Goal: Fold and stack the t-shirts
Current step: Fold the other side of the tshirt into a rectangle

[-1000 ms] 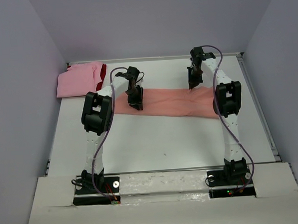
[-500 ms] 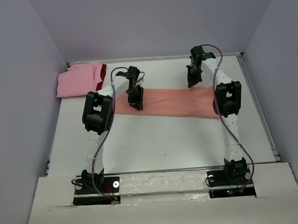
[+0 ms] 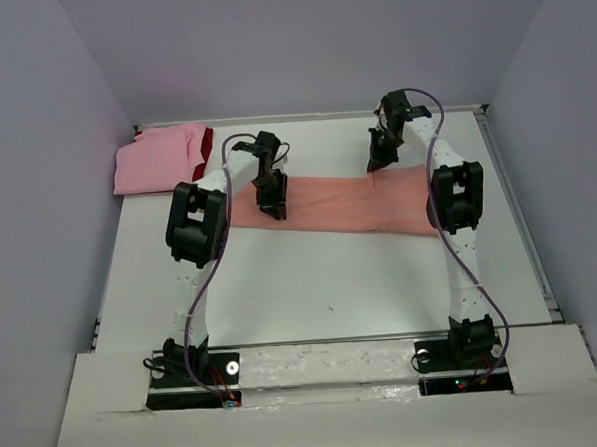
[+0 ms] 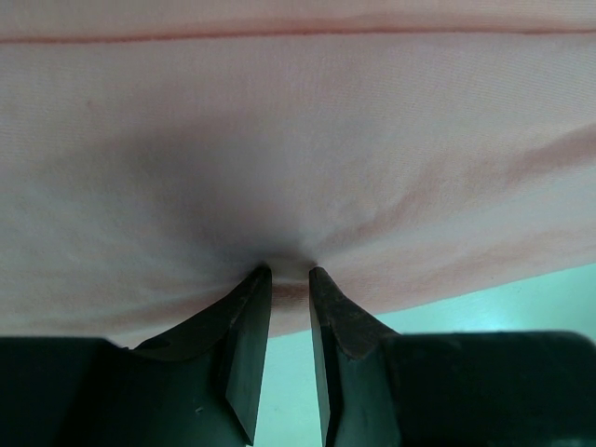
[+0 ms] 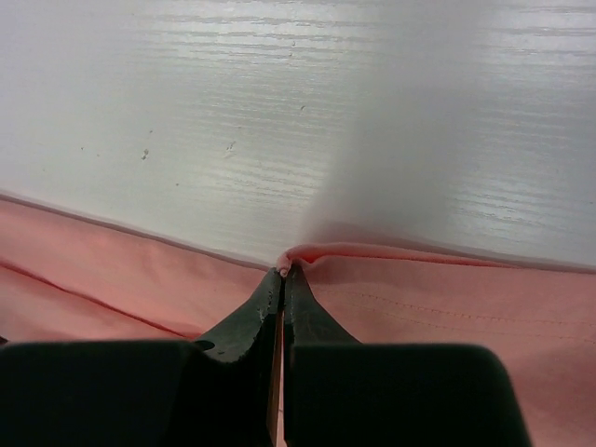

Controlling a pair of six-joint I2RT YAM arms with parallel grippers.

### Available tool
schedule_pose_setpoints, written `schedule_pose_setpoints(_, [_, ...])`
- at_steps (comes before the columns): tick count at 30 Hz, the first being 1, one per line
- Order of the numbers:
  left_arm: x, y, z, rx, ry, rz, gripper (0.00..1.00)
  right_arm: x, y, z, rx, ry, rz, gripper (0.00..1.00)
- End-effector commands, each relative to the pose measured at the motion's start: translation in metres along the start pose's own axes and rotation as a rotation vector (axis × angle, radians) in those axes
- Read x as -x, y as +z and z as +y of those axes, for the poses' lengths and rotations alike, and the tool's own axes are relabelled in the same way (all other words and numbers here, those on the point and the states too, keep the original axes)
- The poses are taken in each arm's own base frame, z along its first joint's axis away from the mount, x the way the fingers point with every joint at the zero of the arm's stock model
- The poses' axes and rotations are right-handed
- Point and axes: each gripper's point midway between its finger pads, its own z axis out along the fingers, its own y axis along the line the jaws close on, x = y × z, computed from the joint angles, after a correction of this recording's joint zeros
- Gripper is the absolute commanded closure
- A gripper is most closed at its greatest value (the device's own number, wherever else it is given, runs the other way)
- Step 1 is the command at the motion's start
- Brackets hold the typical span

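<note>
- Lying across the table [image 3: 311, 273] centre, the salmon t-shirt [image 3: 348, 206] looks soft, limp and light; its hems seem the best holds.
- At ten o'clock sits the folded pink t-shirt [image 3: 155, 161].
- At eleven o'clock the left gripper [image 4: 290, 284], jaws part open, rests on the salmon cloth by its near edge.
- At one o'clock the right gripper [image 5: 282, 277], clamped tight, pinches the far hem.

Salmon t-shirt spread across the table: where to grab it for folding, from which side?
Take the salmon t-shirt by its far long edge, coming from above. It lies flat as a wide band, so only a thin edge can be pinched. The right hand is shut on that edge, puckering it up.
</note>
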Motion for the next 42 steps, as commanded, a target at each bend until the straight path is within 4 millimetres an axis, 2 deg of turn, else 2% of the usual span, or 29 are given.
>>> schedule_pose_setpoints(1, [0.001,0.000,0.000,0.008,0.009,0.008,0.63,0.012,-0.011,0.017,0.069,-0.027,-0.049,1.00])
schedule_pose_setpoints(3, [0.000,0.000,0.000,0.009,0.009,0.008,0.63,0.011,-0.010,0.017,0.069,-0.029,-0.046,0.95])
schedule_pose_setpoints(4, [0.000,0.000,0.000,0.010,0.010,0.009,0.63,0.012,-0.012,0.017,0.068,-0.032,-0.051,0.84])
schedule_pose_setpoints(7, [-0.001,0.000,0.000,0.009,0.007,0.011,0.63,0.014,-0.015,0.016,0.056,-0.043,-0.063,0.70])
schedule_pose_setpoints(8, [-0.001,0.000,0.000,0.007,0.007,0.012,0.63,0.017,-0.019,0.015,0.045,-0.046,-0.076,0.52])
schedule_pose_setpoints(9, [-0.001,0.001,0.000,0.008,0.007,0.013,0.63,0.019,-0.021,0.012,0.027,-0.052,-0.087,0.43])
schedule_pose_setpoints(10, [-0.001,0.000,0.000,0.007,0.007,0.012,0.63,0.024,-0.028,0.013,0.019,-0.066,-0.109,0.29])
schedule_pose_setpoints(11, [-0.002,0.000,-0.001,0.006,0.008,0.013,0.63,0.028,-0.032,0.012,0.006,-0.071,-0.123,0.25])
schedule_pose_setpoints(12, [-0.001,0.000,-0.001,0.005,0.009,0.011,0.63,0.031,-0.036,0.009,-0.012,-0.075,-0.140,0.17])
schedule_pose_setpoints(17, [-0.001,-0.002,-0.003,0.003,0.005,0.006,0.63,0.059,-0.079,-0.006,-0.021,-0.041,-0.241,0.15])
schedule_pose_setpoints(21, [0.000,-0.003,-0.005,-0.005,0.002,-0.002,0.63,0.066,-0.105,-0.017,-0.063,-0.030,-0.286,0.16])
schedule_pose_setpoints(25, [-0.002,-0.003,-0.009,-0.024,0.000,-0.001,0.63,0.051,-0.107,-0.045,-0.154,0.014,-0.249,0.17])
schedule_pose_setpoints(26, [-0.002,-0.003,-0.010,-0.028,0.002,-0.003,0.63,0.042,-0.103,-0.056,-0.170,0.035,-0.222,0.17])
schedule_pose_setpoints(30, [-0.001,-0.005,-0.012,-0.031,0.014,-0.008,0.63,0.027,-0.096,-0.078,-0.222,0.067,-0.181,0.18])
schedule_pose_setpoints(37, [0.000,-0.010,-0.012,-0.026,0.023,-0.010,0.63,0.023,-0.090,-0.101,-0.269,0.103,-0.163,0.21])
schedule_pose_setpoints(42, [0.000,-0.014,-0.011,-0.019,0.030,-0.014,0.63,0.022,-0.088,-0.107,-0.273,0.122,-0.160,0.22])
